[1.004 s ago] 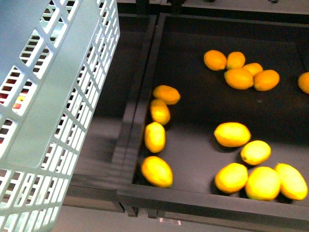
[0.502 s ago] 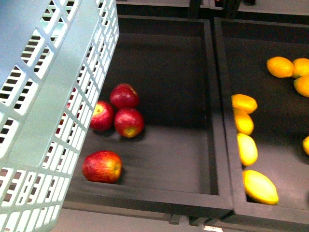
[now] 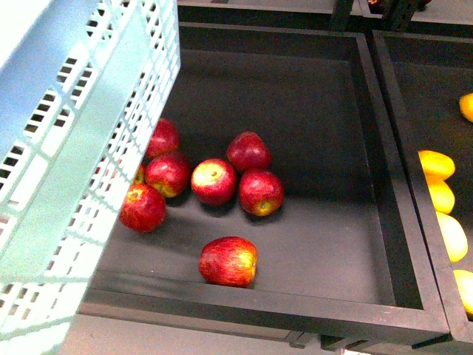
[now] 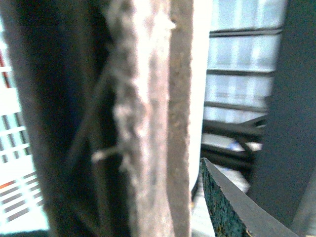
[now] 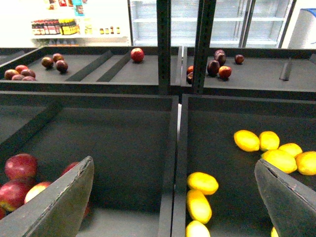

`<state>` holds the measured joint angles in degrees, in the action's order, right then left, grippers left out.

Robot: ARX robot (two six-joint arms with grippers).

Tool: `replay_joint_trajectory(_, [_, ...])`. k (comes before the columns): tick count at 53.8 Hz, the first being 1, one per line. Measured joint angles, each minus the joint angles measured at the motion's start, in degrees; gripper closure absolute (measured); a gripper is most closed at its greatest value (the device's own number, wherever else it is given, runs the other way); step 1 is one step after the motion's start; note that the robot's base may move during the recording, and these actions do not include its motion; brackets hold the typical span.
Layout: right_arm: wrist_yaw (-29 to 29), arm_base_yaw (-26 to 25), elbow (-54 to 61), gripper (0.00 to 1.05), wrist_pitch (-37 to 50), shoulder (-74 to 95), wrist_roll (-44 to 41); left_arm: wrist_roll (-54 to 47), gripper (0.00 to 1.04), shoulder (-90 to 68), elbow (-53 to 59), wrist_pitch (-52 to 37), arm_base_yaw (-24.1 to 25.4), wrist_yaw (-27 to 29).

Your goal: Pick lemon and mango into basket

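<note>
**Target fruit.** The mango (image 5: 199, 206) is judged to be one of the elongated yellow fruits lying in a row just beside the divider (image 5: 176, 148), on its yellow-fruit side. Its long axis runs roughly along the divider, so its ends point up and down the row. The orange-tinted fruit (image 5: 202, 182) touching one end lies crosswise, with its long axis pointing away from the divider. The lemon cannot be singled out. A cluster of yellow ovals (image 5: 279, 160) sits well apart from the divider, and it is unclear which of these is lemon or tangerine.

**End effectors.** The right gripper (image 5: 173, 197) hangs roughly over the divider with its jaws wide apart and nothing between them. Only one pad (image 4: 224, 207) of the left gripper shows, beside a blurred brown bar (image 4: 148, 123) that is probably the basket handle. Whether the left gripper is clamped cannot be told.

**Surroundings.** The basket (image 3: 81, 148) hangs tilted across the apple bin (image 3: 295, 89) from the divider. Its wall overlaps several red apples (image 3: 214, 181).

**Hazards.**
- Wrong pick: the fruits are close in colour, so shape must decide.
- Squeeze-out: the skin is smooth, and closing on the ends rather than across the short axis may eject the fruit.
- Neighbour contact: the row fruits touch, so a descending finger may shove them.
- Transfer: the basket is tilted and well apart from the divider, so a released fruit may land among the apples.
</note>
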<state>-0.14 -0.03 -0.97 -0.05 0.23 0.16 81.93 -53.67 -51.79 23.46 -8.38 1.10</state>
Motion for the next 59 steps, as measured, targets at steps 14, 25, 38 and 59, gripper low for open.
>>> replay_joint_trajectory(14, [0.11,0.0,0.0,0.09,0.0,0.0,0.0,-27.69,0.78,-16.96,-9.46,-0.57,-9.35,2.08])
replay_joint_trajectory(25, [0.11,0.0,0.0,0.09,0.0,0.0,0.0,-28.55,0.78,-30.8,-19.1,-5.16,-15.91,-1.29])
replay_joint_trajectory(38, [0.11,0.0,0.0,0.09,0.0,0.0,0.0,-27.1,0.81,-40.41,-27.39,-4.92,-25.51,-5.81])
replay_joint_trajectory(59, [0.13,0.0,0.0,0.09,0.0,0.0,0.0,-23.26,0.98,-40.72,-29.4,-6.12,-31.76,-6.97])
